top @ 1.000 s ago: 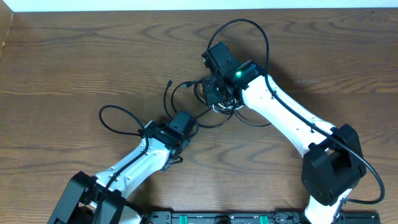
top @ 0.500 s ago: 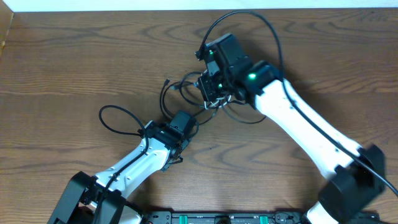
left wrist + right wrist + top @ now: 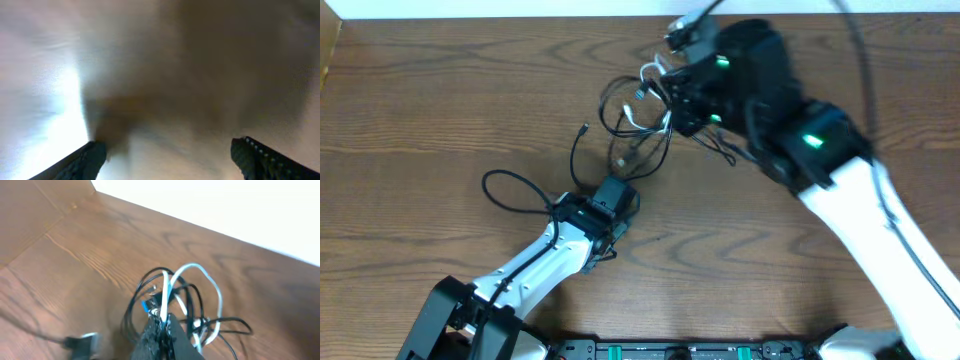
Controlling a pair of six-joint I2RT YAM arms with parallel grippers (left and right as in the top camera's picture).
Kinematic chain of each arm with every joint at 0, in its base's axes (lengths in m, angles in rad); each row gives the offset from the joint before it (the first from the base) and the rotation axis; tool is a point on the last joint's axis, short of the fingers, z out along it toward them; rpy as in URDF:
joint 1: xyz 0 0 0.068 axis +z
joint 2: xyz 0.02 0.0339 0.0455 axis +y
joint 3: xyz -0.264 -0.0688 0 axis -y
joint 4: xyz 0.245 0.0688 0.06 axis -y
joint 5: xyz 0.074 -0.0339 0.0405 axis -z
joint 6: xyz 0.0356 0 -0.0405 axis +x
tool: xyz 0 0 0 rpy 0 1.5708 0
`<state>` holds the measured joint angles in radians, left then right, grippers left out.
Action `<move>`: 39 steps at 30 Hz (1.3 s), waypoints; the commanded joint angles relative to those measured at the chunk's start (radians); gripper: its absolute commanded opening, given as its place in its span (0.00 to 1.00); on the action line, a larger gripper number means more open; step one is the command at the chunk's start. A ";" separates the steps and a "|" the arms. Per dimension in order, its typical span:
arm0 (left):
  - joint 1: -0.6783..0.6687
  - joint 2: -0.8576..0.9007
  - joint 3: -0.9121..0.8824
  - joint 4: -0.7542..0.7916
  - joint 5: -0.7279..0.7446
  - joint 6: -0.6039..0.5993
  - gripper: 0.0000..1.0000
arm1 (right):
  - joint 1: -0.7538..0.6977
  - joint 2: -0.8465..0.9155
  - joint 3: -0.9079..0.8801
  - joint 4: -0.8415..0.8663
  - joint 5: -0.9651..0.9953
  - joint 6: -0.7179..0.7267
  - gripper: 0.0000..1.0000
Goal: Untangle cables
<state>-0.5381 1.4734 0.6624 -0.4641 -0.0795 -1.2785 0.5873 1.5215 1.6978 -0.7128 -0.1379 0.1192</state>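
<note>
My right gripper [image 3: 670,103] is raised above the table and shut on the tangle of cables [image 3: 638,118]. White and black loops hang from it to the left. In the right wrist view the shut fingers [image 3: 163,324] pinch the white cable [image 3: 210,286] with black loops [image 3: 142,297] around it, above the wood. One black strand with a small plug [image 3: 583,130] trails down toward my left gripper [image 3: 624,192], which sits low at the table. The left wrist view is blurred, and its two fingers [image 3: 170,155] are wide apart with nothing between them.
A thin black loop [image 3: 508,190] of the left arm's own cable sticks out beside the arm. A blurred plug [image 3: 80,342] shows at the lower left of the right wrist view. The table's far edge [image 3: 520,20] meets a white wall.
My right arm has risen, lifting the tangle off the table and away from the left gripper. The left arm has not moved.
</note>
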 commanded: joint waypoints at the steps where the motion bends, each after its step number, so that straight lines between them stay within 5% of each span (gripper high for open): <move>1: 0.006 0.006 -0.006 0.161 0.259 0.284 0.86 | 0.000 -0.035 0.021 -0.080 0.068 0.057 0.01; 5: 0.006 0.000 -0.006 0.350 0.439 0.404 0.86 | 0.000 -0.034 0.021 -0.192 0.150 0.132 0.01; 13: 0.012 -0.008 -0.006 0.586 0.519 0.335 0.86 | 0.000 -0.037 0.021 -0.316 0.158 0.131 0.01; 31: 0.088 -0.008 -0.006 0.632 0.523 0.108 0.86 | 0.002 -0.040 0.021 -0.343 0.091 0.169 0.01; 34: 0.088 -0.018 -0.006 0.719 0.597 0.339 0.86 | 0.002 -0.040 0.021 -0.342 0.092 0.169 0.01; 39: 0.088 -0.093 -0.006 0.750 0.622 0.464 0.86 | 0.002 -0.040 0.021 -0.343 0.105 0.169 0.02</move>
<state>-0.4541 1.4490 0.6575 0.2768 0.4992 -0.9665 0.5865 1.4921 1.7149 -1.0554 -0.0338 0.2783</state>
